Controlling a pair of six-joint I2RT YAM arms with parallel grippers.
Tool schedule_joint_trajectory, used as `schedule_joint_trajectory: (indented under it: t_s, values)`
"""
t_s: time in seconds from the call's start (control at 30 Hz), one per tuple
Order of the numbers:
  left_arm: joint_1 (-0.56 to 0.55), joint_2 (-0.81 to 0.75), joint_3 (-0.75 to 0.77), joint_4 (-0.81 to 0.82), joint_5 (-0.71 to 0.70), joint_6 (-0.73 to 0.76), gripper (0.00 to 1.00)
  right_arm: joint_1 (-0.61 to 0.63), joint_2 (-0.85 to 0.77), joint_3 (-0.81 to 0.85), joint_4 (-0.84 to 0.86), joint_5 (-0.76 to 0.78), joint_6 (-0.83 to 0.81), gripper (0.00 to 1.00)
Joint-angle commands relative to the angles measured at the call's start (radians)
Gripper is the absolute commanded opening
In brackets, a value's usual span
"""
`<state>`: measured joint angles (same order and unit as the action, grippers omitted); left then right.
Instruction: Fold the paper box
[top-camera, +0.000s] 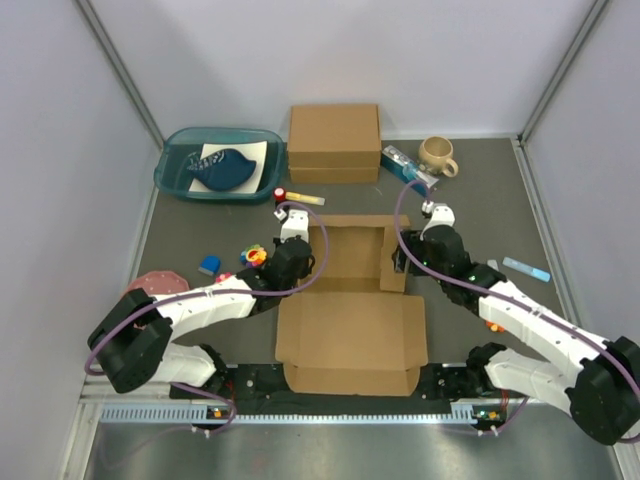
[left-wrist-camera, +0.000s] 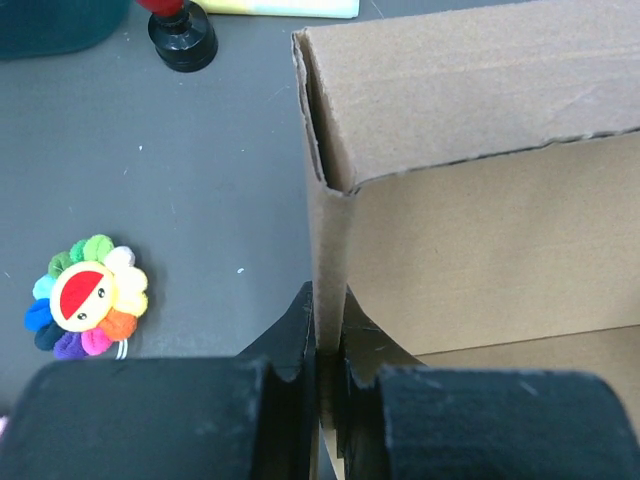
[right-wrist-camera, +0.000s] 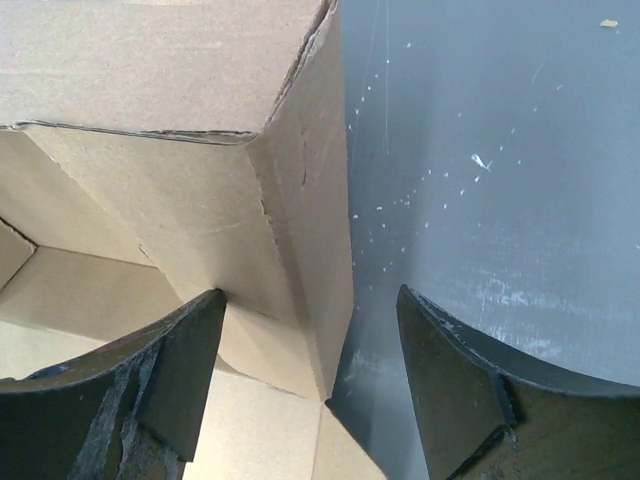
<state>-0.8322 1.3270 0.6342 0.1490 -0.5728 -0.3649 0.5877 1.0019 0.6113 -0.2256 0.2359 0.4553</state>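
- My left gripper is clamped on the paper box, its fingers pinching the raised left side wall from both faces.
- My right gripper is spread wide and straddles the raised right wall. One finger is inside the tray just beside the wall, the other outside over the table, apart from the cardboard.
- A flower toy lies near the left wall.
- A thicker cardboard box stands beyond the far wall, apart from it.
- The paper box sits mid-table between my arms, its long axis running near to far. The tray faces up and the lid panel lies flat toward my bases.
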Motion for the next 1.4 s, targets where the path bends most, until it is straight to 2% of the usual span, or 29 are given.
schedule_joint_trajectory:
  t_s: [0.0,0.07,0.2,0.3,0.57,0.67,0.73,0.77,0.8,0.87,0.93,1.0,1.13,1.23,1.37]
  values:
    - [-0.010,0.001,0.036,0.075,0.054,0.021,0.00,-0.006,0.049,0.053,0.149,0.026,-0.029,0.66]
    - [-0.010,0.006,0.039,0.077,0.057,0.023,0.00,-0.006,0.099,0.071,0.152,0.025,-0.035,0.61]
    - [-0.011,0.006,0.047,0.077,0.057,0.029,0.00,-0.005,0.158,0.088,0.155,0.034,-0.056,0.39]
    - [-0.012,0.003,0.056,0.072,0.057,0.030,0.00,-0.006,0.167,0.082,0.164,0.045,-0.072,0.30]
    - [-0.008,-0.008,0.079,0.076,0.060,0.038,0.00,-0.006,0.144,0.038,0.160,0.060,-0.095,0.24]
    - [-0.010,-0.006,0.087,0.086,0.092,0.046,0.00,-0.006,0.147,0.030,0.158,0.069,-0.093,0.26]
    - [-0.012,-0.006,0.085,0.093,0.111,0.049,0.00,-0.005,0.150,0.034,0.157,0.078,-0.081,0.37]
    - [-0.012,-0.006,0.084,0.096,0.126,0.050,0.00,-0.006,0.158,0.045,0.158,0.082,-0.079,0.46]
    - [-0.012,-0.005,0.081,0.096,0.134,0.053,0.00,-0.005,0.162,0.053,0.160,0.092,-0.076,0.49]
    - [-0.010,-0.002,0.076,0.093,0.148,0.052,0.00,-0.005,0.178,0.082,0.166,0.103,-0.078,0.53]
    - [-0.013,-0.003,0.070,0.090,0.157,0.049,0.00,-0.006,0.219,0.103,0.181,0.112,-0.093,0.52]
    - [-0.012,-0.006,0.065,0.086,0.163,0.047,0.00,-0.006,0.260,0.133,0.180,0.118,-0.102,0.38]
    - [-0.012,-0.012,0.070,0.058,0.159,0.046,0.00,-0.006,0.284,0.134,0.174,0.137,-0.101,0.22]
    - [-0.012,-0.005,0.081,0.034,0.140,0.032,0.00,-0.005,0.297,0.146,0.117,0.180,-0.095,0.01]
    - [-0.015,0.012,0.094,0.020,0.107,0.012,0.00,0.026,0.339,0.199,0.010,0.310,-0.093,0.00]
